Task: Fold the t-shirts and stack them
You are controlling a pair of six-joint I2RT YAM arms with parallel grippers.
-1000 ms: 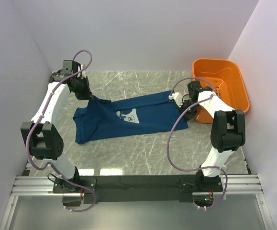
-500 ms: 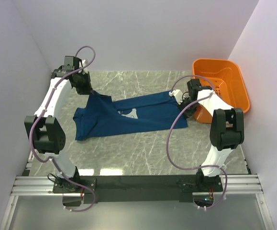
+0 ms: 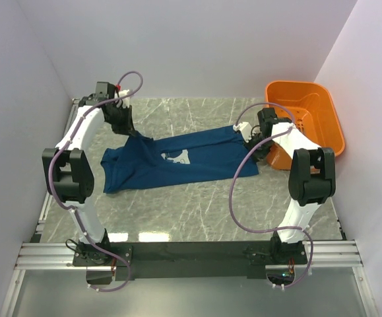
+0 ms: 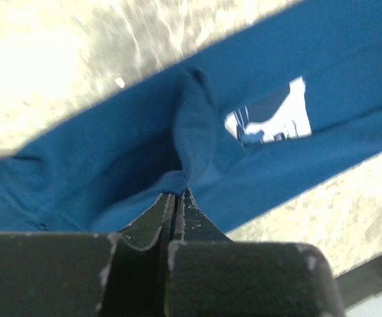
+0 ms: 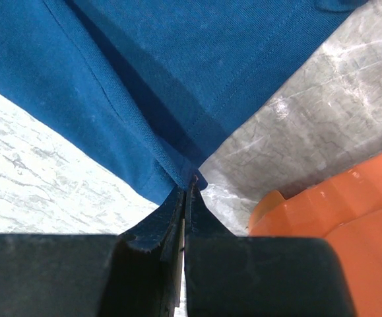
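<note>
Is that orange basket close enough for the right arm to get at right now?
Probably yes: the orange basket sits just beside the right gripper with nothing between, though that gripper is shut on the t-shirt.

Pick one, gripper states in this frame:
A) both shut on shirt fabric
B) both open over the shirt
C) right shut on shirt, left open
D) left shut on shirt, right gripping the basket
A: the wrist views show the left gripper pinched shut on a raised fold of the t-shirt. The right gripper is shut on its edge, next to the orange basket but not gripping it.
</note>
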